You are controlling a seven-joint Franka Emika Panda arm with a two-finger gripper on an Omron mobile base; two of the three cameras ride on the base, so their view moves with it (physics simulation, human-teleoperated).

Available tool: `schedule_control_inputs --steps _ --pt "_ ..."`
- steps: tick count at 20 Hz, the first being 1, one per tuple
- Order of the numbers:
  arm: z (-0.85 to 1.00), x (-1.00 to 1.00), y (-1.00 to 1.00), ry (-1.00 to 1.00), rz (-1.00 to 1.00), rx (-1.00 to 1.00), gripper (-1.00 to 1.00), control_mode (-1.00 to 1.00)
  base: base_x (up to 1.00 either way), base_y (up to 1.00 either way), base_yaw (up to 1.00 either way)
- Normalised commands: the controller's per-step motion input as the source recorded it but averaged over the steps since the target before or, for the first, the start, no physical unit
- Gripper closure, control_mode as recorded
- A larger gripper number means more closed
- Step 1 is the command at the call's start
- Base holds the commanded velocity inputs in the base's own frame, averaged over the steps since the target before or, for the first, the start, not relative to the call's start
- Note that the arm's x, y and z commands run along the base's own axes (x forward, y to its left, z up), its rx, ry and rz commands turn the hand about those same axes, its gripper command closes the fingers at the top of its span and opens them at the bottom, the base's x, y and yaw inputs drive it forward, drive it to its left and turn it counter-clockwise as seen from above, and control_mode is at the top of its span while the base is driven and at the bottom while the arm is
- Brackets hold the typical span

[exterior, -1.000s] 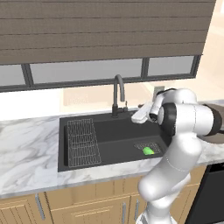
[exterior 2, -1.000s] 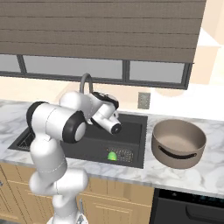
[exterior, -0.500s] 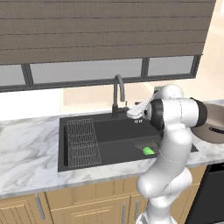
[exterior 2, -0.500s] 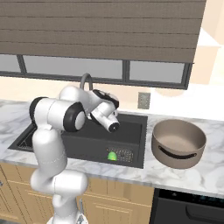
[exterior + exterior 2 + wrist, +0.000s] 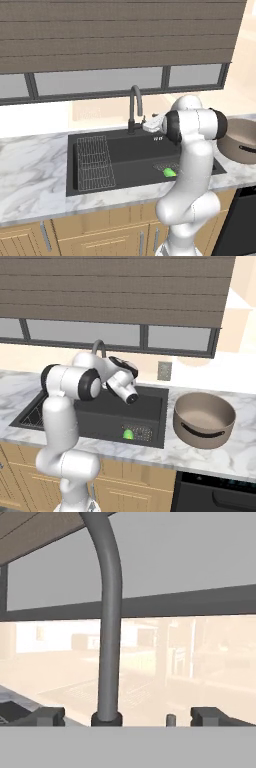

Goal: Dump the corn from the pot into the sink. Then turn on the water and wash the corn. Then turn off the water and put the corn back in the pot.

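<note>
I had the hand spread open before the faucet, while the corn lay on the drain grate in the sink; it looked small, light and slippery when wet, best pinched across its middle.

Even, flat rendered light, bright overall, no hard shadows. Sink basin reads dark, w/ little detail inside. Soft sheen on the white arm and on the pot rim, no real glare. Base views slightly soft, low-res. Hand view: faucet close and fairly sharp; bkgd behind the window pale, washed-out, hazy.
</note>
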Motion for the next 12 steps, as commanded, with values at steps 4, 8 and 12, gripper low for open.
schedule_control_inputs --steps 4,8,12 --pt "-0.07 0.42 0.00 0.00 0.00 0.00 -1.00 -1.00 0.00 0.00 0.00" --pt "-0.11 0.46 0.00 0.00 0.00 0.00 -1.00 -1.00 0.00 0.00 0.00" --pt "-0.20 0.38 0.00 0.00 0.00 0.00 -1.00 -1.00 0.00 0.00 0.00"
